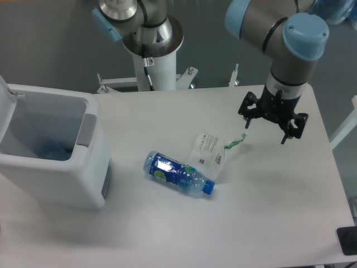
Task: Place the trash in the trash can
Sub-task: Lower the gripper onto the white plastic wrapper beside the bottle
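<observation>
A clear plastic pouch (210, 149) with a white printed label and a green strip lies flat near the table's middle. Just in front of it a small clear bottle (178, 172) with a blue label and blue cap lies on its side, cap pointing right. The white trash can (50, 151) stands at the left with its lid up and something bluish inside. My gripper (265, 132) hovers to the right of the pouch, pointing down, fingers spread apart with nothing between them.
The arm's white base column (154, 61) stands at the table's back edge. A dark object (348, 240) sits at the table's front right corner. The table's right edge runs close to the gripper.
</observation>
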`<action>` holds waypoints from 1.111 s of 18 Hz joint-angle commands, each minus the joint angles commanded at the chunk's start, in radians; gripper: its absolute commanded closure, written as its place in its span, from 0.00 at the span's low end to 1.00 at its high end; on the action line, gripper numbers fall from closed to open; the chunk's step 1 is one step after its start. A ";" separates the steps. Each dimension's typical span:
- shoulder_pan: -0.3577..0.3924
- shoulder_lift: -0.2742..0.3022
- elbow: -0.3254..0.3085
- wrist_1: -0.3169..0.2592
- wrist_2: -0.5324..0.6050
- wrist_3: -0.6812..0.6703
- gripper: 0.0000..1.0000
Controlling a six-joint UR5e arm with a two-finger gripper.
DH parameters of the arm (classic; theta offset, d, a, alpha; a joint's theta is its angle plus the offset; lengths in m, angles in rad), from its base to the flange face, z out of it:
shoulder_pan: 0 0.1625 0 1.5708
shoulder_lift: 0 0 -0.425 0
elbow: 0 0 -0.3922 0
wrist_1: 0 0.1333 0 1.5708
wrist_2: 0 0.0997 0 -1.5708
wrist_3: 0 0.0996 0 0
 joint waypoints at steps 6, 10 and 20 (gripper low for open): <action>-0.002 0.003 -0.015 0.021 0.002 -0.006 0.00; -0.002 0.003 -0.081 0.113 -0.024 -0.012 0.00; -0.069 -0.090 -0.206 0.273 0.038 -0.078 0.00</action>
